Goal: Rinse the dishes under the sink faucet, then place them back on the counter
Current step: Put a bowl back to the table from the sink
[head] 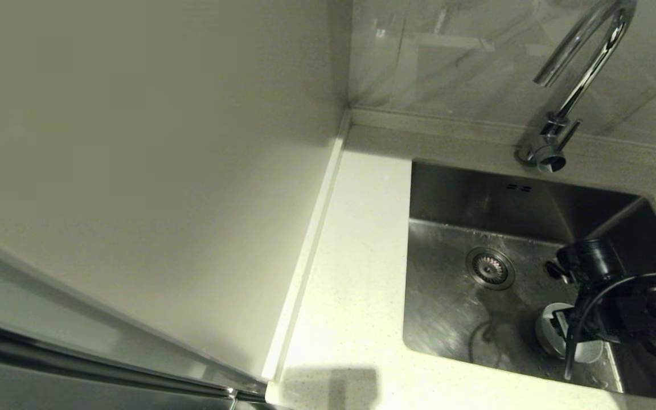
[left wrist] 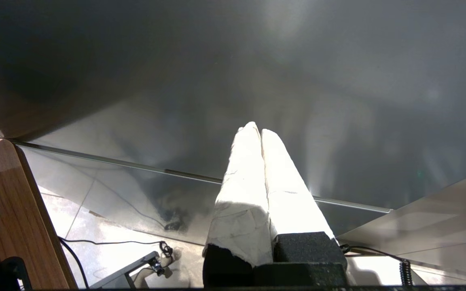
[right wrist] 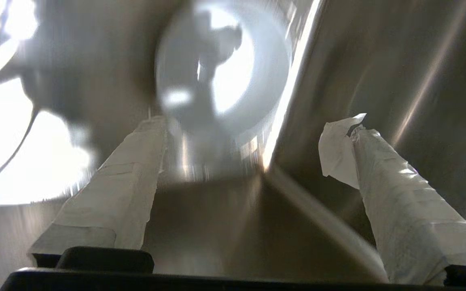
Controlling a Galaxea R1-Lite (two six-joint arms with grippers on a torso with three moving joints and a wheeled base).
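- Head view: my right arm reaches into the sink [head: 453, 307] at its right side. A white bowl [head: 550, 333] sits on the basin floor under my wrist, well right of the drain strainer [head: 490, 267]. The faucet [head: 578, 74] curves over the back edge; the counter [head: 351, 273] lies left of the basin.
- Left wrist view: my left gripper [left wrist: 257, 131] hangs beside a grey panel, fingers pressed together on nothing.
- Right wrist view: my right gripper [right wrist: 253, 121] is spread wide, with the bowl [right wrist: 223, 68] just beyond the fingertips, ungripped.

counter [head: 356, 256]: cream-white, finely speckled | sink [head: 453, 307]: steel grey | faucet [head: 578, 74]: shiny chrome | bowl [head: 550, 330]: white
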